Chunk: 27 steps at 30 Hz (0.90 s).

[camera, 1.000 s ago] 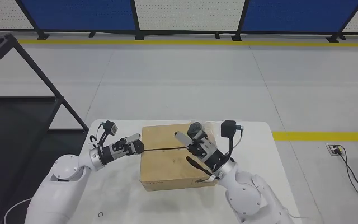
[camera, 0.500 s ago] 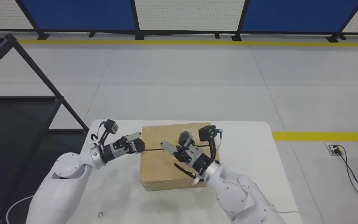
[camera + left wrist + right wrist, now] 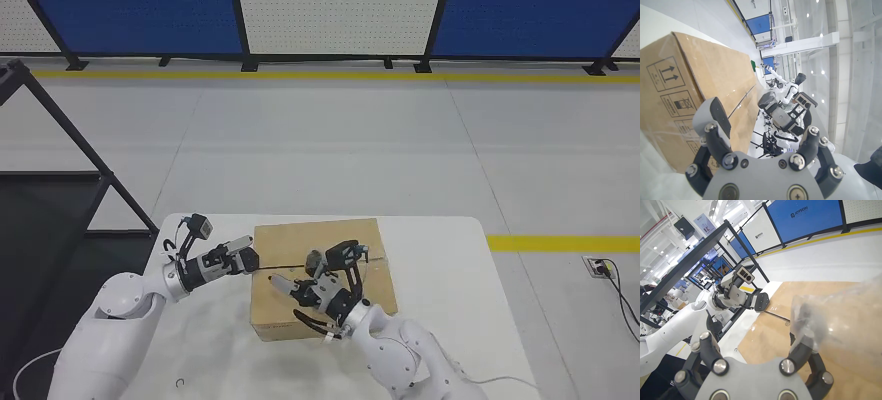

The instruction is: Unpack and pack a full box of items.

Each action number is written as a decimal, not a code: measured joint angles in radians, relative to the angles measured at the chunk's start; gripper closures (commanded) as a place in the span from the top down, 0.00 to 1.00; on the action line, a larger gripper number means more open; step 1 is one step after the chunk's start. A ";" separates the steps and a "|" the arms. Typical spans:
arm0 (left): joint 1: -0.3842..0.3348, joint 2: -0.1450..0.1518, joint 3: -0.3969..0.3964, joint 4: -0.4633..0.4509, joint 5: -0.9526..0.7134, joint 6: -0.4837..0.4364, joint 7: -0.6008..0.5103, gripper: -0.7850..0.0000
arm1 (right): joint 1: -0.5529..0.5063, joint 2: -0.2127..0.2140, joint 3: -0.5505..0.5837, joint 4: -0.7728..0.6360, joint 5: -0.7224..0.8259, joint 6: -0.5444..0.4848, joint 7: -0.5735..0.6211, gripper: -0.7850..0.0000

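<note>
The scene is lit brightly and evenly from overhead. Round ceiling lamps (image 3: 822,72) are recorded as blown-out white spots in the left wrist view. Patches of glare are thrown back from the taped top of the cardboard box (image 3: 762,332). The clear plastic bag (image 3: 810,317) close to the right wrist lens is rendered blurred. A straight rack beam (image 3: 683,265) is bowed towards that view's edge.

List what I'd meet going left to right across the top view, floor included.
Black rack frame → left gripper → cardboard box → yellow floor line → floor socket. The right gripper overlaps the box, so it is left out.
</note>
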 measured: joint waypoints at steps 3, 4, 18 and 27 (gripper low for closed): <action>0.002 0.000 -0.002 -0.001 -0.002 -0.001 -0.002 1.00 | 0.006 -0.007 -0.016 0.014 -0.028 0.002 -0.006 1.00; 0.003 0.000 -0.003 -0.001 -0.003 -0.001 -0.002 1.00 | 0.007 -0.009 -0.022 0.019 -0.041 0.002 -0.013 1.00; 0.007 0.000 -0.008 -0.008 -0.002 0.000 -0.003 1.00 | -0.022 -0.022 -0.043 0.014 -0.206 -0.010 -0.097 1.00; 0.002 -0.002 -0.008 -0.002 -0.003 -0.003 -0.006 1.00 | -0.035 -0.031 -0.006 -0.007 -0.164 -0.036 -0.139 1.00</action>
